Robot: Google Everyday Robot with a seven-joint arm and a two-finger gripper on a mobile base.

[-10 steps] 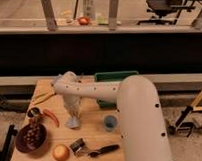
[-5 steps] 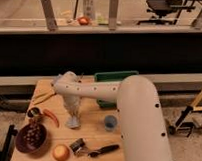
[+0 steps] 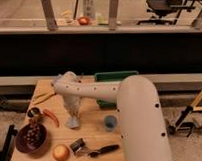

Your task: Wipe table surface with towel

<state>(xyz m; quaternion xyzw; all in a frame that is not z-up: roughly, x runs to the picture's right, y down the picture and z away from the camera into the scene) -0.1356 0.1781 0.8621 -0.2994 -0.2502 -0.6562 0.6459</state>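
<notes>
A pale grey towel (image 3: 73, 116) hangs down in a bunch, and its lower end touches the wooden table (image 3: 90, 134) left of centre. My gripper (image 3: 70, 99) is at the end of the white arm (image 3: 124, 93), which reaches in from the lower right. It points down inside the towel and is shut near the towel's lower end. The towel covers the fingertips.
A green bin (image 3: 114, 78) stands at the table's back behind the arm. A small blue cup (image 3: 110, 123) is right of the towel and a red chili (image 3: 50, 117) is left of it. A bowl of grapes (image 3: 31, 138), an orange (image 3: 61, 152), a black-handled tool (image 3: 99, 150) and bananas (image 3: 44, 96) lie around.
</notes>
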